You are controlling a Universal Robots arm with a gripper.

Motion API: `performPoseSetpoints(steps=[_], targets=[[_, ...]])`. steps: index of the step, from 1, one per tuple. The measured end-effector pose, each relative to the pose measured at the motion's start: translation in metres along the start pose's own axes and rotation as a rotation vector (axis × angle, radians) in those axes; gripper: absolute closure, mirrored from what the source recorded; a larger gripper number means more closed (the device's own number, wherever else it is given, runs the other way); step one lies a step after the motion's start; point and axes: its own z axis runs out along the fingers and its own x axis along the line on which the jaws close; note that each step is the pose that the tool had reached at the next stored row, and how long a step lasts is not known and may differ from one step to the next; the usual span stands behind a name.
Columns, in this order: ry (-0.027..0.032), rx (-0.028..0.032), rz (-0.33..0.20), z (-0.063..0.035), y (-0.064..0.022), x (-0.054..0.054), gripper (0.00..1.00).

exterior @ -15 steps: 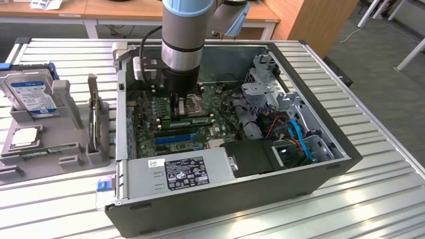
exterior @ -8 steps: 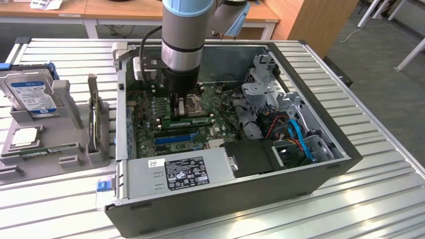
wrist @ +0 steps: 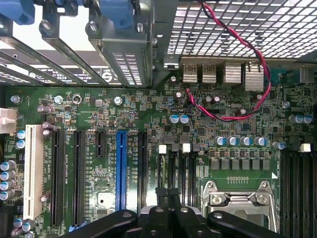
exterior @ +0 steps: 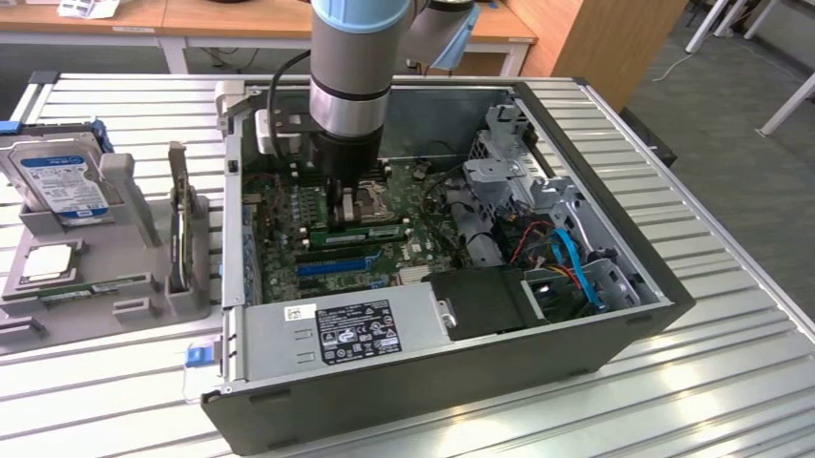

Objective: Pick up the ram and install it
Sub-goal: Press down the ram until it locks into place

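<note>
One arm is reaching down into your open computer case.
Going from near to far, you see the grey power box at the front edge of the case, then the ram lying on the green board, then the gripper, pinched shut just behind the ram, holding nothing.

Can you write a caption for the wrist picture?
Shut tool above the motherboard, near the blue slot and CPU socket.
</note>
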Motion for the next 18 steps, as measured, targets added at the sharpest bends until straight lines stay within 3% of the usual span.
performPoseSetpoints(steps=[18], targets=[[-0.0001, 0.0, 0.0, 0.0021, -0.0001, 0.0, 0.9]])
